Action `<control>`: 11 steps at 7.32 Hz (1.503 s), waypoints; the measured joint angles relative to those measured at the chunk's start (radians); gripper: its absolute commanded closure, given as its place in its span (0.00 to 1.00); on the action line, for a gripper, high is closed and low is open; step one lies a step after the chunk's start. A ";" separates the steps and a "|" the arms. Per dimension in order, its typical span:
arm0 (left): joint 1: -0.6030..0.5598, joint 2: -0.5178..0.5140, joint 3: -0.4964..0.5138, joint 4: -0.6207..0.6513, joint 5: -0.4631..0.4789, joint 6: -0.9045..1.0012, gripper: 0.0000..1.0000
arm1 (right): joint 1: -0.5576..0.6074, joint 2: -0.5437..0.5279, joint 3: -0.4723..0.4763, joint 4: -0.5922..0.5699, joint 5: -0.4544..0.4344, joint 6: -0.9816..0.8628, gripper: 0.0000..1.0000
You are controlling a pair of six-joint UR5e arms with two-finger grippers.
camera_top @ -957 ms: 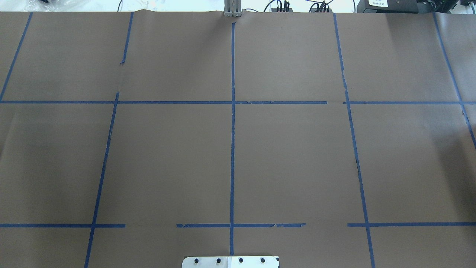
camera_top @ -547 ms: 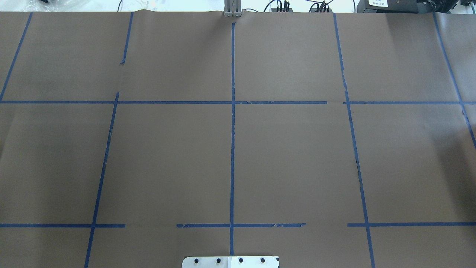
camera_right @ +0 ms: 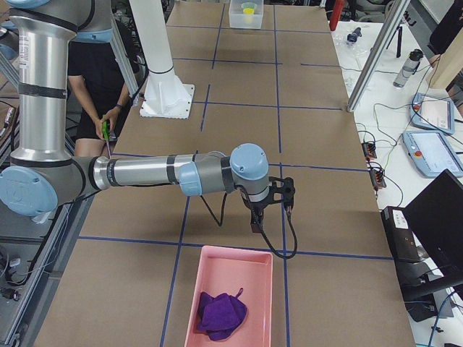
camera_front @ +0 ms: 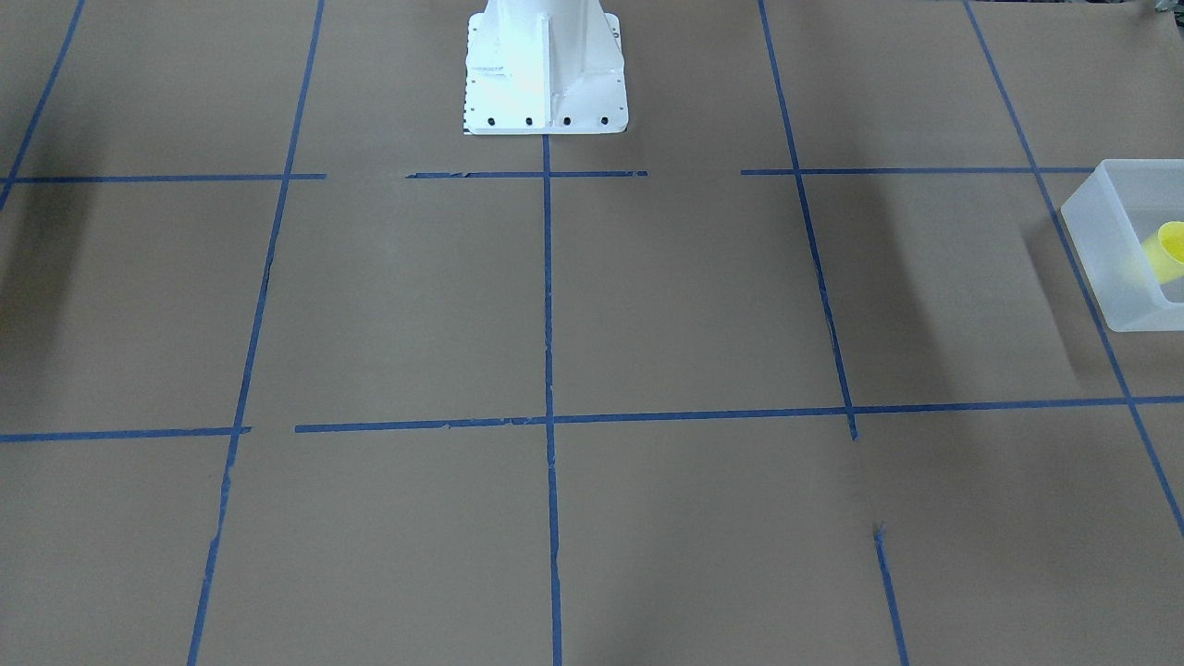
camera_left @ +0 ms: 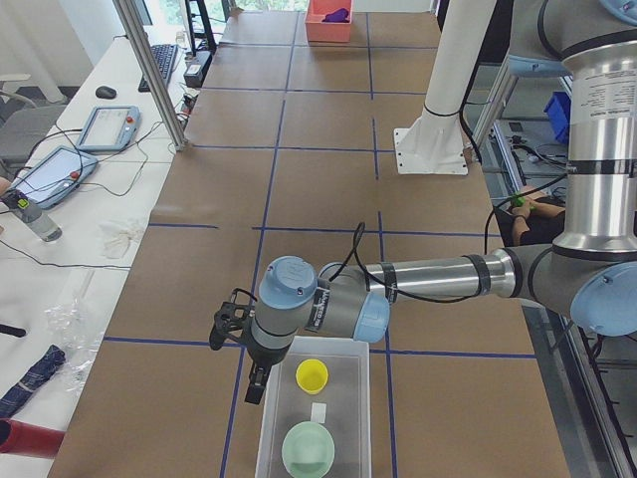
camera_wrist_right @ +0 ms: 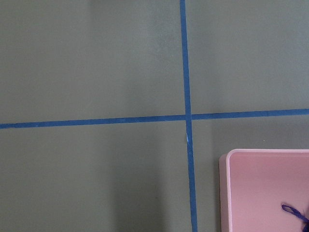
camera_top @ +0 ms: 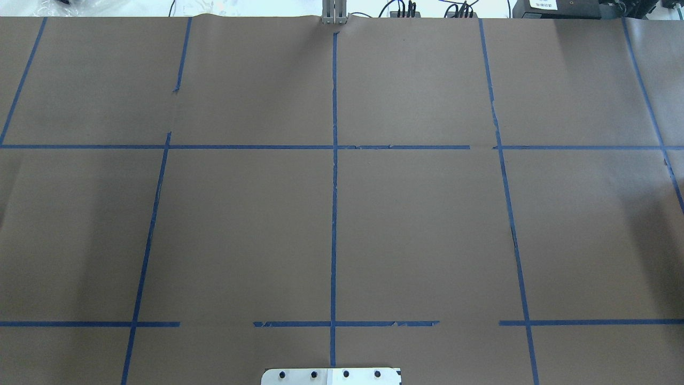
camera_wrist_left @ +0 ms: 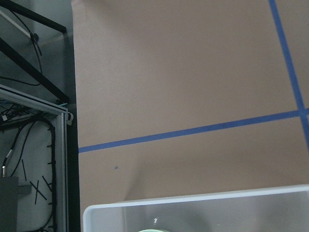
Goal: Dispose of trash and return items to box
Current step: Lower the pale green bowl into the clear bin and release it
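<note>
The box [camera_left: 338, 344] stands at the table's end on my left, holding the yellow cup [camera_left: 312, 375] and the mint-green bowl [camera_left: 307, 448]. My left gripper [camera_left: 244, 358] hangs by the box's far corner; I cannot tell whether it is open or shut. The front-facing view catches the box [camera_front: 1105, 240] and cup [camera_front: 1167, 248] at its right edge. The purple cloth [camera_right: 221, 312] lies in a pink bin [camera_right: 228, 249] at the other end. My right gripper [camera_right: 271, 217] hovers just beyond that bin; its state cannot be told. Neither wrist view shows fingers.
Brown paper with blue tape lines [camera_top: 334, 187] covers the table. The white robot base [camera_front: 544, 69] stands at the table's middle edge. Tablets and cables [camera_left: 60, 169] lie on a side bench. A person [camera_right: 101, 79] stands behind the robot base.
</note>
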State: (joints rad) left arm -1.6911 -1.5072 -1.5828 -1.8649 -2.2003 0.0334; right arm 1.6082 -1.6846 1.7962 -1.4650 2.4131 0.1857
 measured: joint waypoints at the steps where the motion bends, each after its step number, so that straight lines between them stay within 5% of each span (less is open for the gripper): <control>1: 0.005 -0.010 -0.039 0.078 -0.034 -0.009 0.00 | -0.004 -0.002 0.000 0.000 0.000 0.000 0.00; 11: 0.122 -0.011 -0.087 0.169 -0.089 -0.107 0.00 | -0.010 -0.032 -0.009 -0.003 0.014 0.000 0.00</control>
State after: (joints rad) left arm -1.5693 -1.5187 -1.6695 -1.6962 -2.2892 -0.0736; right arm 1.5984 -1.7165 1.7867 -1.4680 2.4267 0.1860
